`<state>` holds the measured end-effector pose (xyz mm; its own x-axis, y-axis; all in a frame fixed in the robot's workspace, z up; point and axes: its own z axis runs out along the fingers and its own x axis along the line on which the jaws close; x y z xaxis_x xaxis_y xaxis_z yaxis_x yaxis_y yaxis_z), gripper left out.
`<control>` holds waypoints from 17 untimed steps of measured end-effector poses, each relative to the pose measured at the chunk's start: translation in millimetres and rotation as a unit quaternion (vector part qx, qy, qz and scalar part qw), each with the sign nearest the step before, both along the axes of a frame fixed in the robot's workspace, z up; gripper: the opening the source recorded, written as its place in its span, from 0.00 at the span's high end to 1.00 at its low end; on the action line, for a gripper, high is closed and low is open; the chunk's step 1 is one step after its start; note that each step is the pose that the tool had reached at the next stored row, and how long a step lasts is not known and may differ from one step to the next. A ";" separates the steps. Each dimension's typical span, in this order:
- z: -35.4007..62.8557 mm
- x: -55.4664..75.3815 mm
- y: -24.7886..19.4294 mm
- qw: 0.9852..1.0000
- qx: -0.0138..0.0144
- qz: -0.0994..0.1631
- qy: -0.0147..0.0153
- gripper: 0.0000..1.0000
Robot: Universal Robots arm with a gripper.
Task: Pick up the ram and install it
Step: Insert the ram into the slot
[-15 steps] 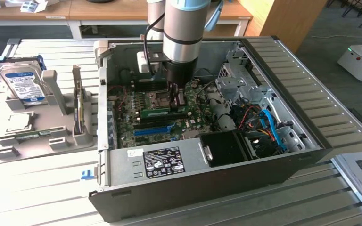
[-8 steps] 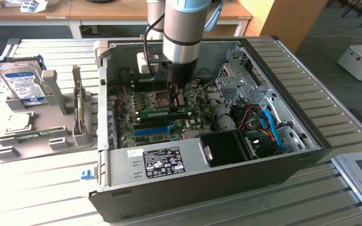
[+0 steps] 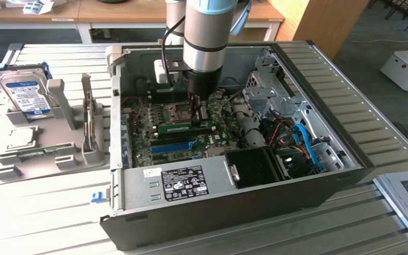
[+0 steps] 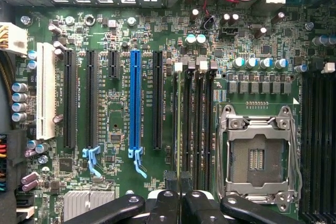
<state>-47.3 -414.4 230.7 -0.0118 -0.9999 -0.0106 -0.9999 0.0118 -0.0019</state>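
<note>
Carefully, with end effector (image 4: pixel 179 181) pinched narrow on the ram (image 3: pixel 179 127), standing edge-on at the memory slots (image 4: pixel 202 119) beside the CPU socket (image 4: pixel 257 156): line up square with the slot, press straight down, evenly, no twisting.

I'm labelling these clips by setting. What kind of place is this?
Probably a robotics lab or workshop set up for computer assembly: an open computer case sits on a slatted metal table, a hard drive stands in a grey fixture beside it, and wooden desks line the background.
</note>
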 end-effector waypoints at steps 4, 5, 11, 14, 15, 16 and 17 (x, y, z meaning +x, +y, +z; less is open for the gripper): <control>-0.1 -0.1 0.0 1.000 0.000 0.000 0.000 0.88; -0.2 -0.1 0.0 1.000 0.000 0.000 0.000 0.88; -1.5 -0.1 0.1 1.000 0.000 0.000 0.000 0.88; -2.2 -0.1 0.0 1.000 0.000 0.000 0.000 0.88; -2.3 -0.1 0.0 1.000 0.000 0.000 0.000 0.88; -2.6 -0.1 0.0 1.000 0.000 0.000 0.000 0.88; -2.7 -0.1 0.0 1.000 0.000 0.000 0.000 0.88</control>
<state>-47.4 -414.4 228.0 -0.0119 -0.9999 -0.0106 -0.9999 0.0119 -0.0019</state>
